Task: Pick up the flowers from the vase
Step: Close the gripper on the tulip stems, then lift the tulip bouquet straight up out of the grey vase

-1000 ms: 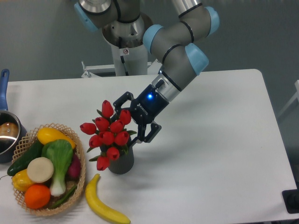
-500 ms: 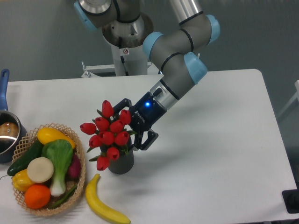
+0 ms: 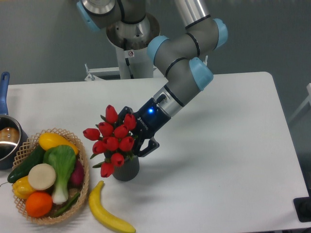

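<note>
The flowers [image 3: 112,140], a bunch of red tulip buds with green leaves, stand in the small dark grey vase [image 3: 126,168] near the table's front left. My gripper [image 3: 132,136] reaches in from the right at bud height. Its jaws stand open, one finger [image 3: 146,147] showing at the bunch's lower right, the other at the upper right behind the buds. The fingertips are partly hidden by the flowers, so contact with the stems cannot be made out.
A wicker basket [image 3: 82,187] of vegetables and fruit sits left of the vase. A banana [image 3: 108,216] lies in front of the vase. A metal pot with a blue handle [image 3: 6,131] is at the left edge.
The gripper has moved left and slightly down, closing in on the right side of the bunch. The flowers and vase have not moved.
</note>
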